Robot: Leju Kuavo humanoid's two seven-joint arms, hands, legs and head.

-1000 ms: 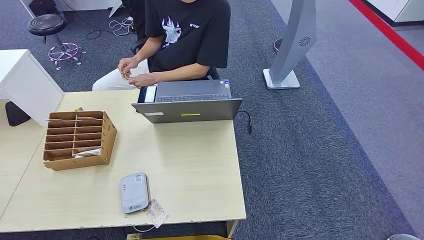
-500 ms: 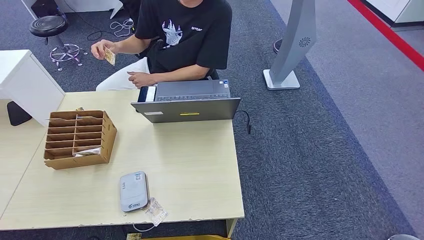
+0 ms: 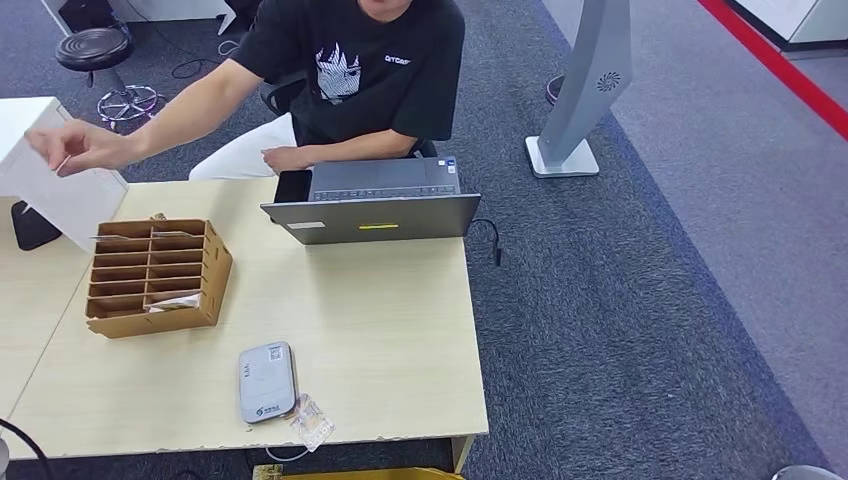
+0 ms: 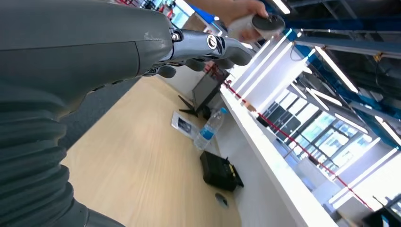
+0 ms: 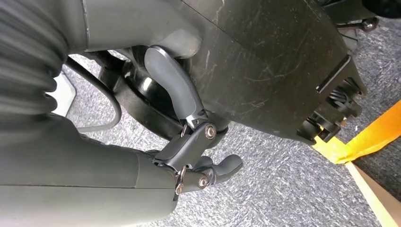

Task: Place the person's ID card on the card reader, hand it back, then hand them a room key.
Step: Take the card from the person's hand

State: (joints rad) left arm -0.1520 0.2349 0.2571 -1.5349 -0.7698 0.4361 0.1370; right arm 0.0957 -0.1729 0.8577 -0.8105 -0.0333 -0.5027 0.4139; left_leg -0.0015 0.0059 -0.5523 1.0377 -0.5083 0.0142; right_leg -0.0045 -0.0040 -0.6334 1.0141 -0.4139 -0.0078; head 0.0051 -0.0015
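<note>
A person in a black printed T-shirt [image 3: 375, 70] sits behind the far edge of the pale wooden counter [image 3: 400, 330], one arm stretched out past the counter's far left corner, and that hand [image 3: 72, 148] is presumably offering the ID card to the robot's left side; the card itself is lost in motion blur, so neither its long axis nor which way it faces can be told. In the left wrist view the robot's left hand [image 4: 203, 49] is raised with thumb and fingers apart and nothing between them, its fingertips just short of the person's hand [image 4: 243, 14], a pose that looks like readiness to receive. The right hand [image 5: 196, 156] hangs low beside the robot's dark body over grey carpet, thumb standing well off from loosely bent fingers, holding nothing, since this step seems not to need it. The rounded grey-white card reader [image 3: 267, 382] lies flat near the front edge, its long axis running front to back, within easy reach for laying the card down. A brown cardboard compartment box [image 3: 155, 275] stands near the left edge with openings facing up, pale cards [image 3: 176, 303] in a front compartment, probably the room keys. An open grey laptop [image 3: 375, 205] sits at the far edge before the person
</note>
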